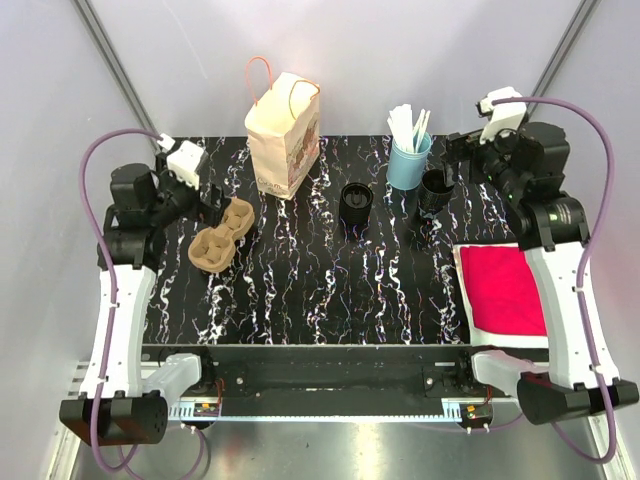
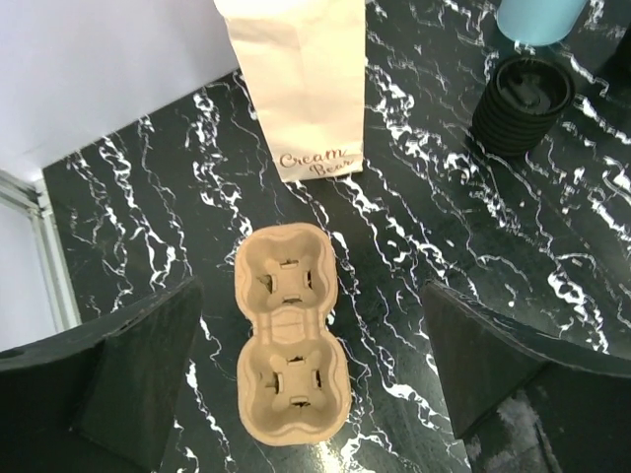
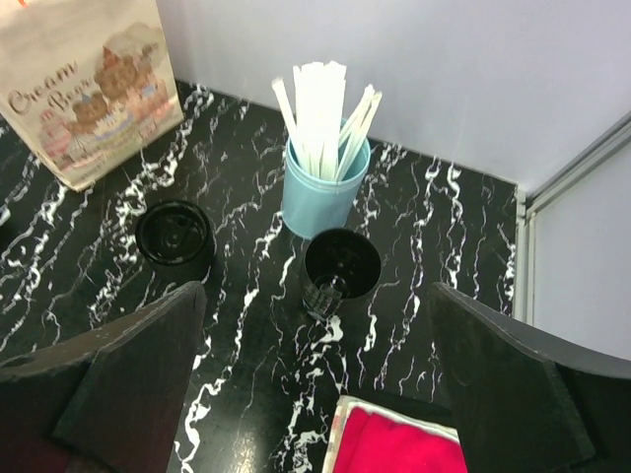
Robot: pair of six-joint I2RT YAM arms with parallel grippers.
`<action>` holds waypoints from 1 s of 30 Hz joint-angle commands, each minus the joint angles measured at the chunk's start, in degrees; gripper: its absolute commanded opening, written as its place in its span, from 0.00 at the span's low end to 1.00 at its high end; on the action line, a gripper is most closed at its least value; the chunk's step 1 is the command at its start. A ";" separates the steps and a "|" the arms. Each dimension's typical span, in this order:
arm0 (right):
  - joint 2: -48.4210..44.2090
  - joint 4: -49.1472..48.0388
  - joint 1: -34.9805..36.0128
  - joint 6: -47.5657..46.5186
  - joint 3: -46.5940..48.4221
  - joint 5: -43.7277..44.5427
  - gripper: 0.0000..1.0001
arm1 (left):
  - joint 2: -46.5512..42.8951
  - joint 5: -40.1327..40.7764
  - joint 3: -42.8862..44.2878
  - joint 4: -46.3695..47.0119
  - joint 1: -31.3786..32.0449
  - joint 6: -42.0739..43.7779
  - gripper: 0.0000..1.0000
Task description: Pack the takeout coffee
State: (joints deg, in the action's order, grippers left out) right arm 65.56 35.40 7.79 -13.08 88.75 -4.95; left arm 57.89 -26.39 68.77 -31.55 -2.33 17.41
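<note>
A tan two-slot cardboard cup carrier (image 1: 222, 236) lies empty at the table's left, and my left gripper (image 1: 207, 203) hovers open over it. In the left wrist view the carrier (image 2: 290, 345) sits between the wide-apart fingers (image 2: 148, 365). A stack of black lids (image 1: 356, 198) stands mid-table, and an open black cup (image 1: 435, 190) stands to its right. My right gripper (image 1: 458, 160) hangs open above the open cup (image 3: 340, 268), touching nothing. A cream paper bag (image 1: 283, 140) with handles stands upright at the back.
A blue holder (image 1: 408, 160) full of white stirrers stands just behind the open cup. A red cloth (image 1: 505, 290) on a white sheet lies at the right front. The stack of lids sits left of the right gripper's fingers.
</note>
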 commanded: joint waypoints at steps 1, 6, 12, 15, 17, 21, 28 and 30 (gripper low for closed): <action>3.08 0.81 -0.15 -1.42 0.72 2.14 1.00 | -1.63 -1.99 -3.89 6.15 0.22 1.58 0.99; 7.38 1.25 -0.23 -2.65 1.42 2.75 1.00 | -3.13 -5.24 -7.95 8.26 0.13 2.37 0.99; 13.45 2.57 -0.23 -3.09 4.06 3.19 1.00 | -3.66 -8.41 -11.20 9.49 0.31 3.07 0.99; 16.00 3.36 -0.24 -2.56 5.64 3.63 1.00 | -4.10 -8.33 -12.08 9.58 0.22 4.21 0.99; 17.75 3.63 -0.32 -1.95 6.52 3.81 0.97 | -4.19 -7.89 -12.70 9.49 0.22 4.65 0.99; 19.95 3.63 -0.32 -0.98 7.49 4.07 0.95 | -4.89 -8.85 -15.24 10.02 0.31 5.26 0.99; 22.42 2.84 -0.23 0.42 8.20 4.69 0.92 | -6.12 -9.12 -18.06 11.95 0.31 2.98 0.99; 22.86 2.40 -0.23 1.04 8.02 4.43 0.91 | -6.38 -8.68 -19.11 12.56 0.31 2.28 0.99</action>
State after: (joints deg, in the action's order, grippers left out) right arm 87.83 39.68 7.77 -13.78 94.43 -1.89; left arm 53.34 -33.32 51.00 -23.44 -2.20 20.88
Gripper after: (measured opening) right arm 0.919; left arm 0.987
